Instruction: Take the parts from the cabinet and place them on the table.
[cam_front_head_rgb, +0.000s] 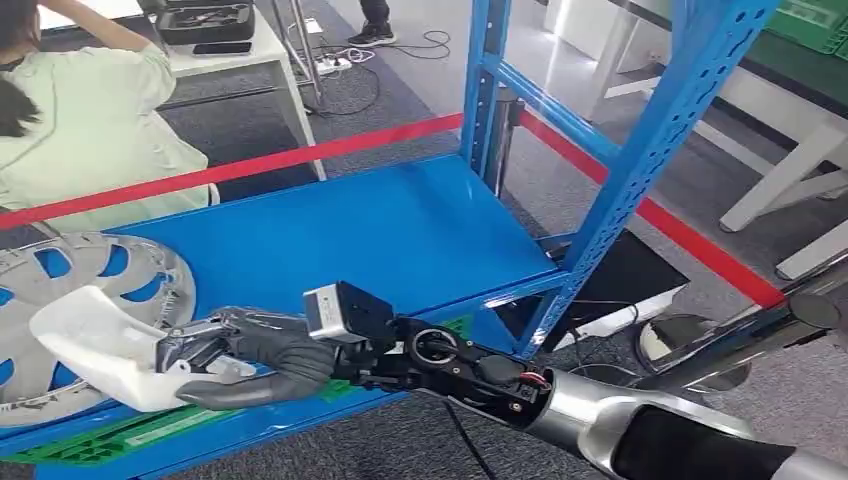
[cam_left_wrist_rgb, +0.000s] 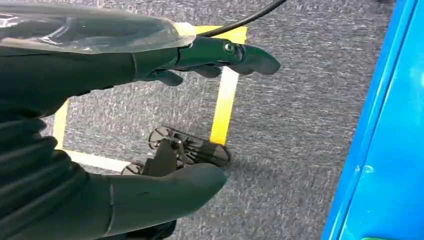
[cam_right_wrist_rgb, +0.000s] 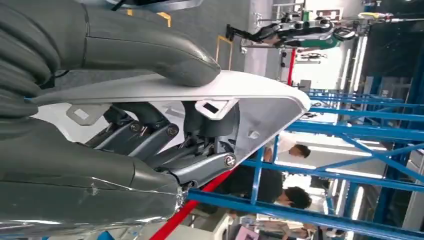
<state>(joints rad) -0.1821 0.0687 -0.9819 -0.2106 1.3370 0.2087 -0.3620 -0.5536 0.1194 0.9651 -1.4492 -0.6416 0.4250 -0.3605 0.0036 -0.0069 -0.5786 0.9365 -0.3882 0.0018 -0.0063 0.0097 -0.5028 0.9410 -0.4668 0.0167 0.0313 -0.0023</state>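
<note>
Blue cabinet (cam_front_head_rgb: 420, 235) with its shelf takes most of the head view, upright post at right, red tape barrier running behind it, person in pale green seated beyond on the left. Silver wheel cover (cam_front_head_rgb: 60, 290) lies flat on the shelf at the far left. White plastic part (cam_front_head_rgb: 95, 345) is over the shelf's front left, overlapping the wheel cover's near edge, long axis running roughly left-right along the shelf front. Right hand (cam_front_head_rgb: 240, 350) reaches across from the right and grips the part's right end, so the bulk of it sticks out leftward past the fingers; right wrist view confirms thumb on top of the white shell and dark fingers (cam_right_wrist_rgb: 150, 135) curled underneath against the inside, with a moulded clip tab next to them. Can't tell whether the part rests on the shelf or is lifted. Left hand (cam_left_wrist_rgb: 115, 145) hangs low over grey carpet with yellow floor tape, fingers apart, holding nothing; the right is the working hand. Green crate with a pale strip (cam_front_head_rgb: 150, 425) below the shelf's front edge, text too small to read; no brand legible.
</note>
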